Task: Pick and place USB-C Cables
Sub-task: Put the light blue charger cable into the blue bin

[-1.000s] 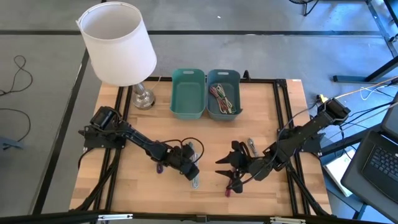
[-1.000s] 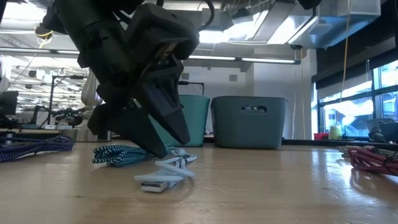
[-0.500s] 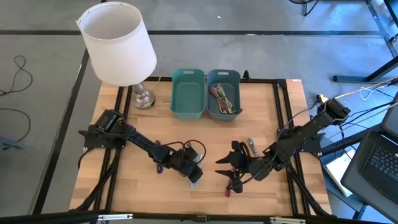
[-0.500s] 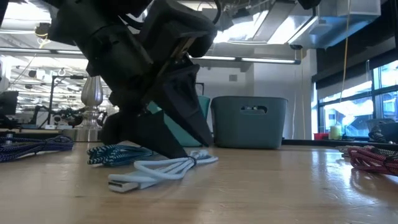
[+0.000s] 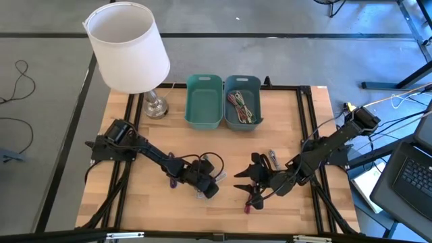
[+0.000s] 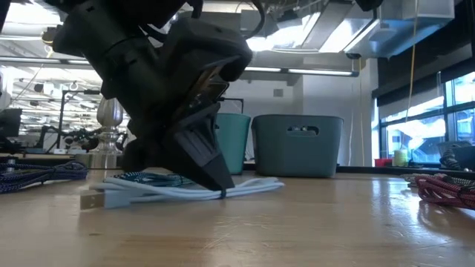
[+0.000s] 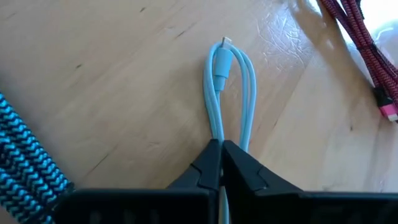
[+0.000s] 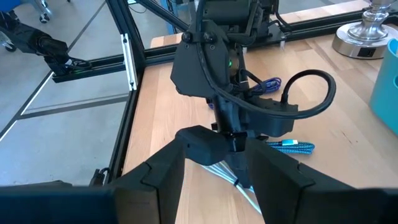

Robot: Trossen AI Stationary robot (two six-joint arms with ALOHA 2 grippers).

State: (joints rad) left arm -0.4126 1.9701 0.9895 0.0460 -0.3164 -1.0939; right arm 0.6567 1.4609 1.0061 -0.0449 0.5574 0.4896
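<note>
- Left claw [image 7: 221,163] clamped on pale blue cable [image 7: 231,81], loop lying flat ahead of fingertips.
- Right claw [image 5: 251,183] waiting nearby, fingers spread apart, gripping nothing.

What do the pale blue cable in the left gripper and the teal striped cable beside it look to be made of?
The pale blue cable, pinched by the shut left gripper, looks like smooth rubbery plastic: an even matte jacket with no weave. The teal striped cable appears braided fabric: a woven herringbone pattern of teal and dark threads shows along it.
</note>
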